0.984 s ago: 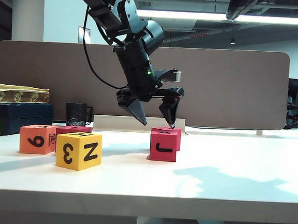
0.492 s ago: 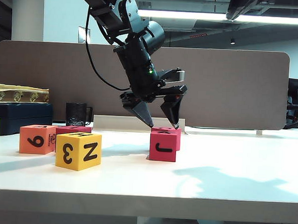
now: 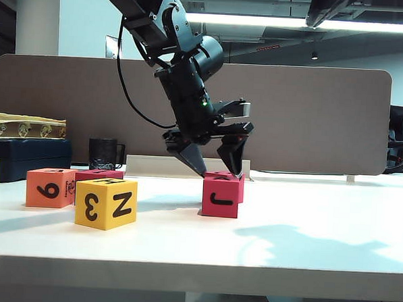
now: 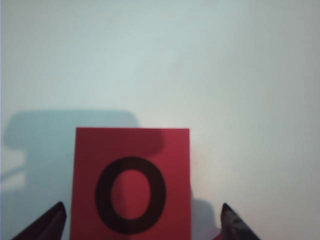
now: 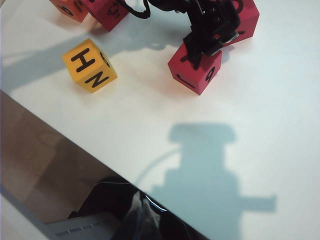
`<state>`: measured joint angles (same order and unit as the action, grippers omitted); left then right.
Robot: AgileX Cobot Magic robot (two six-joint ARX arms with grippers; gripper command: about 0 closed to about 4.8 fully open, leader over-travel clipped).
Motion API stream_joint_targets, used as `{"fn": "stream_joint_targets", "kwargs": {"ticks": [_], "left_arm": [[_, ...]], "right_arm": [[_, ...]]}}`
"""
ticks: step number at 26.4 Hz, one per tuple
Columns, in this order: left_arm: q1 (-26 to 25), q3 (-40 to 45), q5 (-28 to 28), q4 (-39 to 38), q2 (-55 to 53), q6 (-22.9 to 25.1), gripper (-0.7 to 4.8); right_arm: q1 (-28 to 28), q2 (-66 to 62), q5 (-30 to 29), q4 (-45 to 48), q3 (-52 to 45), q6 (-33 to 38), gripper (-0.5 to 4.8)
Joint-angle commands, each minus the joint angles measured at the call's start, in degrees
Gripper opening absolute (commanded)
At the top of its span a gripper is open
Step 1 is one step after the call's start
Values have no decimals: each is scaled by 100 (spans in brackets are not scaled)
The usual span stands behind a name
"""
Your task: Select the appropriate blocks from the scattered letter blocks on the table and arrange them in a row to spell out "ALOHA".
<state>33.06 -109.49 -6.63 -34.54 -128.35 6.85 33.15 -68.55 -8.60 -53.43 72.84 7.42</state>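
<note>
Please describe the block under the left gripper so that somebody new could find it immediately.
On the wide white table, look near the middle, just under the open left gripper of the black arm. There stands a red foam cube, away from the orange-and-yellow group on the left. It stands behind another red cube with a black J in front, and shows an O on top.

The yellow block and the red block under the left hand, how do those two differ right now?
The yellow block is yellow, showing 3 and N to the front; the red block is pink-red, showing O on top.
The yellow block stands free, with no hand near; the left hand hangs open, its fingers either side of the red block's top.
The yellow block sits nearer the table's front edge, turned corner-on; the red block sits farther back.
Both are lettered cubes resting on the table.
</note>
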Motion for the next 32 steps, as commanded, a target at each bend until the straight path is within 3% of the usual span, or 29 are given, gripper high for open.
{"fn": "stream_joint_targets", "kwargs": {"ticks": [1, 8, 24, 28, 32], "left_arm": [[7, -28, -4, 109, 28, 22, 333], [7, -28, 4, 140, 7, 22, 271], [-94, -31, 391, -435, 192, 42, 265], [-164, -31, 431, -643, 308, 44, 211], [-210, -31, 433, -914, 417, 66, 209]], "right_arm": [[4, 24, -7, 50, 28, -17, -5], [4, 24, -9, 46, 28, -15, -5], [4, 24, -20, -59, 28, -15, -5], [4, 24, -28, -61, 28, -15, -5], [4, 24, -39, -61, 28, -15, -5]]}}
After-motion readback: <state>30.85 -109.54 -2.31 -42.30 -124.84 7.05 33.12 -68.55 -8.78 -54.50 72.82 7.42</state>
